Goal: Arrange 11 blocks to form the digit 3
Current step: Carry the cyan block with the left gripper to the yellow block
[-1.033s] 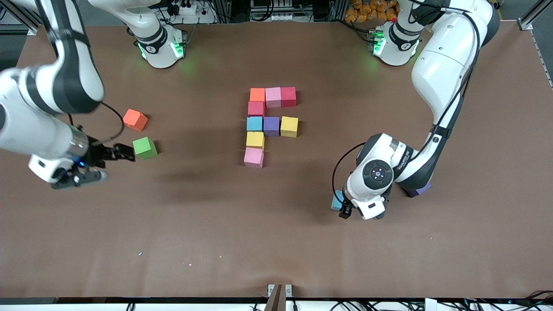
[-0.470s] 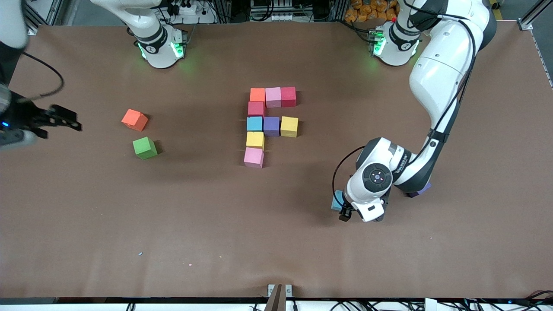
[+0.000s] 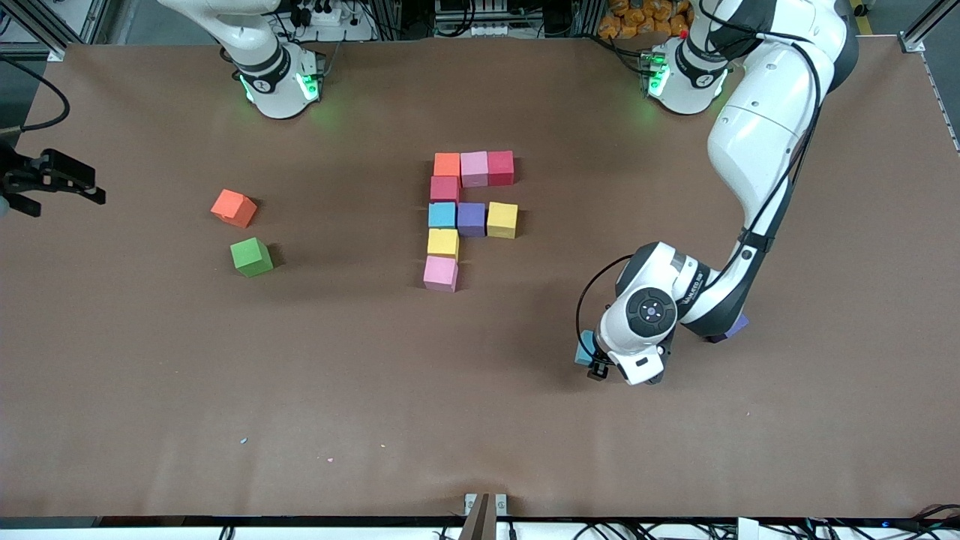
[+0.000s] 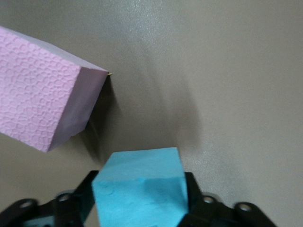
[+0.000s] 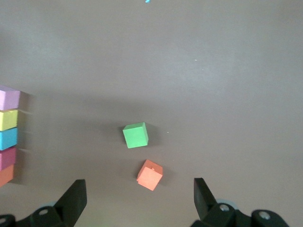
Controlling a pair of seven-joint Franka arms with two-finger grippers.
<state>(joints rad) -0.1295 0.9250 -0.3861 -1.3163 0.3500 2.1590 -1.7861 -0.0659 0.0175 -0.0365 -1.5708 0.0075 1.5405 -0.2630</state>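
Nine cubes form a partial figure (image 3: 465, 214) mid-table: orange (image 3: 447, 163), pink (image 3: 474, 168) and red (image 3: 501, 167) in a bar, with a red one, a light blue (image 3: 442, 214), purple and yellow bar, a yellow one and a pink one (image 3: 440, 273) nearer the camera. My left gripper (image 3: 596, 361) is closing on a light blue cube (image 3: 583, 351), low at the table. That cube is at the bottom of the left wrist view (image 4: 139, 189), with a pale pink-lilac cube (image 4: 42, 109) beside it. My right gripper (image 3: 52, 182) is open and empty, high over the right arm's end of the table.
A loose orange-red cube (image 3: 234, 208) and a green cube (image 3: 251, 256) lie toward the right arm's end; both show in the right wrist view, green (image 5: 136, 135) and orange-red (image 5: 150, 174). A purple cube (image 3: 735, 327) peeks out under my left arm.
My right gripper has swung away from beside the green cube, up and out toward the table's end. My left gripper has barely shifted, now closing on the light blue cube.
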